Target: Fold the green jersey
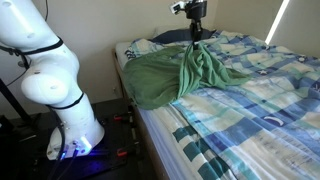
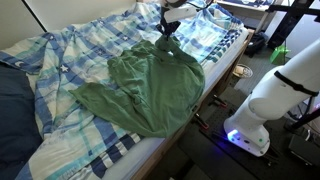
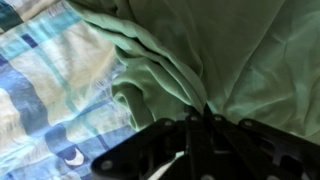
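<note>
In an exterior view the green jersey (image 1: 160, 80) lies on the bed (image 1: 250, 110) along the edge beside the robot. One fold is drawn up into a peak, and the jaws are clamped on it from straight above.

In an exterior view the jersey (image 2: 150, 95) fans out from that peak. Its long axis runs diagonally towards the dark pillow (image 2: 12, 115), so a fold probably goes that way.

In the wrist view the closed jaws pinch bunched green cloth (image 3: 260, 60), with the checked bedspread (image 3: 40, 90) to one side.
</note>
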{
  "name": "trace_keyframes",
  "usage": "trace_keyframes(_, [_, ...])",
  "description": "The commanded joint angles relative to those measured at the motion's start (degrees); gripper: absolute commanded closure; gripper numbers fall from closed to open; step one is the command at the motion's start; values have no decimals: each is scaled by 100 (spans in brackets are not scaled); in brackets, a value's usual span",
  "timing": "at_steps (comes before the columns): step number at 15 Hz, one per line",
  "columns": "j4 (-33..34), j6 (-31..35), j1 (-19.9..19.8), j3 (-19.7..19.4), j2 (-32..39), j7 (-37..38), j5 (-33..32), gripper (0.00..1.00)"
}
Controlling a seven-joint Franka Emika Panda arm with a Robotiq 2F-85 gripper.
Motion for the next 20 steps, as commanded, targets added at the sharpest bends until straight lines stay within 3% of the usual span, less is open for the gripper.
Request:
trace_keyframes(1, [-503,-357,84,181,-553,-143,-112,99])
trace_keyframes(2, [-209,-229,27,161,-247,-23,-52,96])
trace_keyframes(11, [-431,-360,89,278,-486,-51,-95,99])
trace_keyframes(20, [-604,-771,576,1059,-498,2,-356,99])
